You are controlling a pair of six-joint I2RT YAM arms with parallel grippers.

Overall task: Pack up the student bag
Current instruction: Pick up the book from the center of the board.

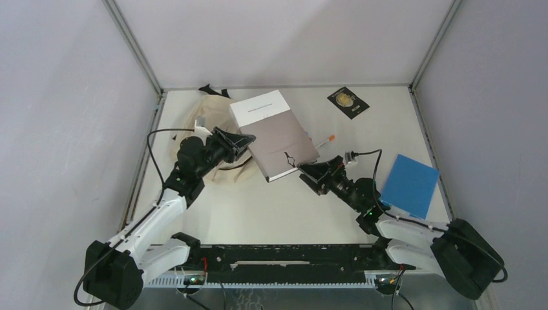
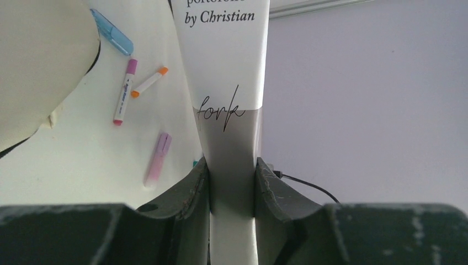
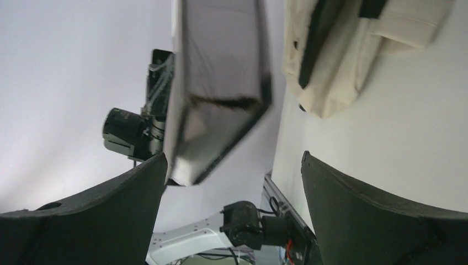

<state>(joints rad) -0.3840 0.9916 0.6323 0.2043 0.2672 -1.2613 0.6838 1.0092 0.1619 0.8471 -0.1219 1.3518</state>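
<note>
Since the left end effector [image 1: 247, 139] pinches the book [image 1: 271, 126] aloft, the right end effector [image 1: 309, 173] stands spread; the student bag [image 1: 208, 111] waits.

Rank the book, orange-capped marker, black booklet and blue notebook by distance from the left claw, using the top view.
1. Book, gripped in the left claw.
2. Orange-capped marker, just right of the book.
3. Black booklet, far right corner.
4. Blue notebook, right edge.

Left arm [image 1: 161, 206] and book [image 1: 274, 132] hide much of the student bag [image 1: 213, 104].
</note>
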